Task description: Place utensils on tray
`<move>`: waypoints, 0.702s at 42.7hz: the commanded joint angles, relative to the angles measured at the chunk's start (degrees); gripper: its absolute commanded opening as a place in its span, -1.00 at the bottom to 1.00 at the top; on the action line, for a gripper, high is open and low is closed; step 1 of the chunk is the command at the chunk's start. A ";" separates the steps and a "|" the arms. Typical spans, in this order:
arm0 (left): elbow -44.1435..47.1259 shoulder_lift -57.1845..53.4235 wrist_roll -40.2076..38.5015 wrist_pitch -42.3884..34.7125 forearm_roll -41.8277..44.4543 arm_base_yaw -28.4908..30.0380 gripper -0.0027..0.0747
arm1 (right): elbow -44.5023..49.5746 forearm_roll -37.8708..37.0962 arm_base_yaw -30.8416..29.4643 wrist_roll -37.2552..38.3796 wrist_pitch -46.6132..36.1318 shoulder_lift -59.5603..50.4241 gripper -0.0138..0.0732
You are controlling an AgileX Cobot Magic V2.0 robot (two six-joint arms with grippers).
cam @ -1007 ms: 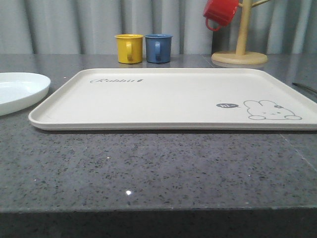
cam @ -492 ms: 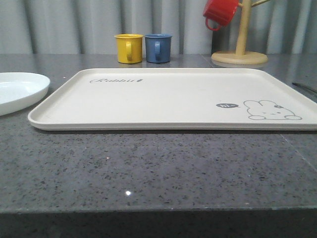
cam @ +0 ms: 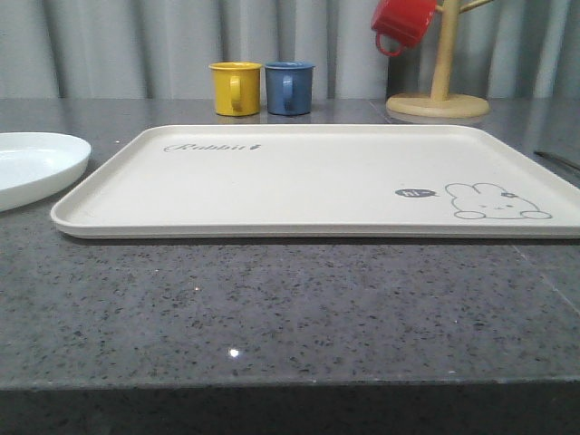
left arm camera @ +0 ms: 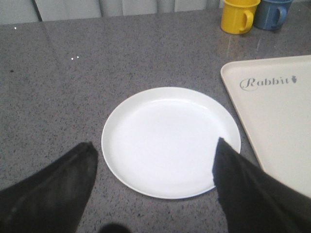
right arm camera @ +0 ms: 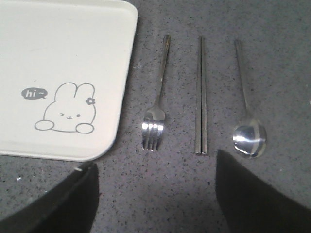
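Both pincers are standing wide open and holding nothing. The left pincer [left arm camera: 154, 162] is hovering over the plate [left arm camera: 167, 138], which is lying on the bench [cam: 272, 299] at the tray's [cam: 299, 177] nine o'clock. The right pincer [right arm camera: 154, 167] is hanging above the fork [right arm camera: 156, 111], chopsticks [right arm camera: 201, 97] and spoon [right arm camera: 248, 131], lying in a row at the tray's three o'clock. Judged: nothing is loaded yet; next, each pincer is needing a descent and a closing grip.

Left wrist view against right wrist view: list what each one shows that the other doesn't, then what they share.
Left wrist view: the round white plate on the counter beside the tray, the yellow mug, the blue mug, and the open left gripper.

Right wrist view: the fork, chopsticks and spoon lying side by side on the counter beside the tray, and the open right gripper.

Both: the tray and the grey speckled counter.
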 commanded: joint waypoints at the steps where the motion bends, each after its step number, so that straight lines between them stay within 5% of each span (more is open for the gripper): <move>1: -3.59 3.60 -0.12 0.56 2.32 0.11 0.40 | -1.77 -0.85 -0.18 -0.48 -3.56 0.45 0.56; 9: -9.66 14.36 -0.12 8.30 8.22 0.11 0.40 | -1.77 -0.85 -0.18 -0.48 -3.56 0.45 0.56; 16: -13.28 22.61 -0.12 7.42 7.03 2.53 0.40 | -1.77 -0.85 -0.18 -0.48 -3.56 0.45 0.56; 21: -15.80 27.33 1.49 6.61 0.15 9.02 0.40 | -1.77 -0.85 -0.18 -0.48 -3.56 0.45 0.56; 30: -17.79 35.55 17.96 6.75 -21.71 18.53 0.40 | -1.77 -0.85 -0.18 -0.48 -3.56 0.45 0.56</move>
